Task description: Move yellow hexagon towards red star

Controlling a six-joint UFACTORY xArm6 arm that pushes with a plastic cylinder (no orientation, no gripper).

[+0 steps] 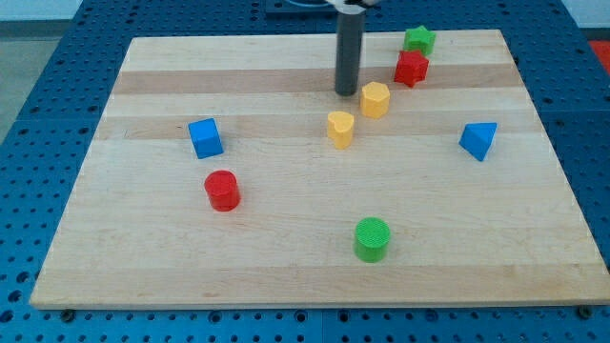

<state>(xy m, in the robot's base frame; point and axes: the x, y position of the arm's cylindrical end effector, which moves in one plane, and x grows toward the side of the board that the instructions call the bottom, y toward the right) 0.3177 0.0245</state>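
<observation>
The yellow hexagon (pixel 376 99) sits in the upper middle of the wooden board. The red star (pixel 412 69) lies just up and to the right of it, a small gap apart. My tip (pixel 347 92) is at the hexagon's left side, close to it or just touching it. A second yellow block, heart-shaped (pixel 340 128), lies below and left of the hexagon, just below my tip.
A green star (pixel 418 39) sits above the red star near the board's top edge. A blue triangle (pixel 478 140) is at the right, a blue cube (pixel 205 138) at the left, a red cylinder (pixel 222 190) below it, a green cylinder (pixel 372 238) near the bottom.
</observation>
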